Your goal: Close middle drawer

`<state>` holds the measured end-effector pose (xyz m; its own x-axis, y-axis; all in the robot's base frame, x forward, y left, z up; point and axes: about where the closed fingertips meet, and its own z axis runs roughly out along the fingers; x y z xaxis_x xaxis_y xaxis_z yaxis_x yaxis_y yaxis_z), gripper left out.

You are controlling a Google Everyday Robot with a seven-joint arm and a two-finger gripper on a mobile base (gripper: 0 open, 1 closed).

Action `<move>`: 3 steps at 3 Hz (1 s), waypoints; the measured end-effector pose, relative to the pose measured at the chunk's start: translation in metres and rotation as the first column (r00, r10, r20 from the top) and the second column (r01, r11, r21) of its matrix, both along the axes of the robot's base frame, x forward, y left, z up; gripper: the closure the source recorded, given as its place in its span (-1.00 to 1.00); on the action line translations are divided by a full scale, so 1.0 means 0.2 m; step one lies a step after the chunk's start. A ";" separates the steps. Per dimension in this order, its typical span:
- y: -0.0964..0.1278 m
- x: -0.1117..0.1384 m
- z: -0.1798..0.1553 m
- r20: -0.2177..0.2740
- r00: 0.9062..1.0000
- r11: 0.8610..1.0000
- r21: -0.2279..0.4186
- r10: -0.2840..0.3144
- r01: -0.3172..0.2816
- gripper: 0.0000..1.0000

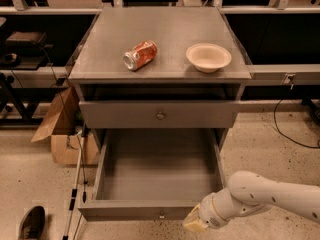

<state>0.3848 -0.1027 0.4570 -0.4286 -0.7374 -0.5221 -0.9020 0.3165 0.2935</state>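
One white, smooth-shelled robot arm (270, 196) comes in low from the right of the middle drawer (155, 176), a grey metal drawer with a deep rectangular tray and a plain flat front. Its yellow-tipped pincer (194, 223) sits at the right end of that drawer's front, well right of the small round centre knob (161, 215). Touching or just short of the front: can't tell. Can't tell how wide the pincer is open either, and nothing shows in its hold.

The drawer is pulled fully out and its tray is empty. A dark shoe (32, 223) lies on the floor left of the drawer front, clear of the travel path. A brown cardboard box (60, 134) sits further back on the same side.

Directly behind and above the drawer is the closed grey upper drawer front (120, 115). Above that is the flat grey worktop (165, 29), carrying a crushed red drink can (140, 55) lying on its side and a shallow beige bowl (208, 57).

Risks, my read:
- The contact point is off-centre. A push at the right end could rack the drawer on its slides and jam it half shut.
- The pincer could slip over the front's top edge into the tray and get trapped against the upper drawer front as the drawer closes.
- A hard shove could slam the drawer, jolt the cabinet and roll the can off the worktop.
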 end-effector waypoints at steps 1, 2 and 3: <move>0.01 0.00 -0.10 -0.028 1.000 1.000 0.001 -0.004 0.004 0.91; 0.02 0.08 -0.20 -0.039 0.999 0.999 -0.031 -0.014 0.013 1.00; 0.01 0.14 -0.23 -0.038 0.999 0.998 -0.053 -0.034 0.032 1.00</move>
<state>0.4133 -0.0998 0.4115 -0.4724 -0.7484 -0.4656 -0.8790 0.3617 0.3105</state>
